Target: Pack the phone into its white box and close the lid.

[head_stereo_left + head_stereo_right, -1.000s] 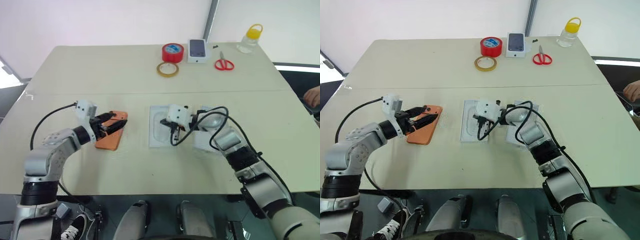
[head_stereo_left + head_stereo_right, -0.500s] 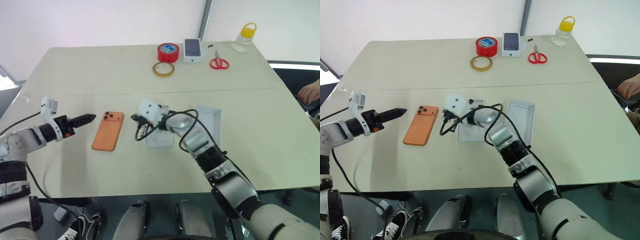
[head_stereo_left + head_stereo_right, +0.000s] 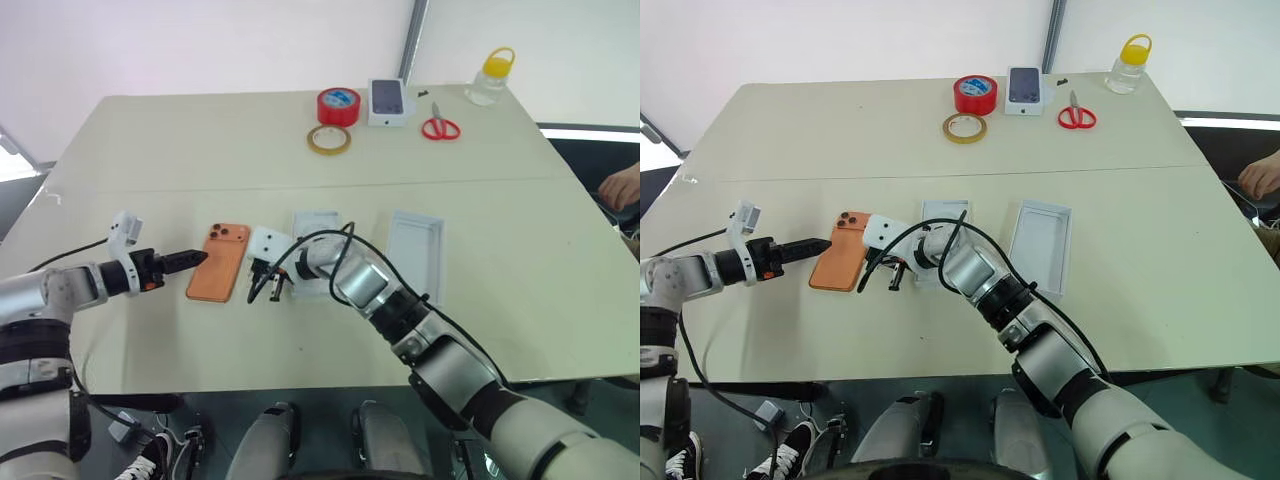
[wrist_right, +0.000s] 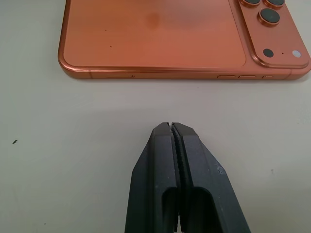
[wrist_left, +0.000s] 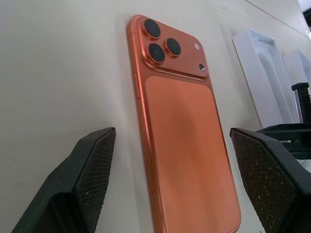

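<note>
Both pincers now flank phone [image 3: 218, 262]: left pincer [image 5: 170, 184] wide, right pincer [image 4: 176, 133] shut, empty.

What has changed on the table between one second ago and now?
The left gripper moved off the phone and drew back to its left, open. The right gripper, shut, swung from over the white insert to the phone's right edge. The phone lies flat; the tapes and scissors stayed.
</note>
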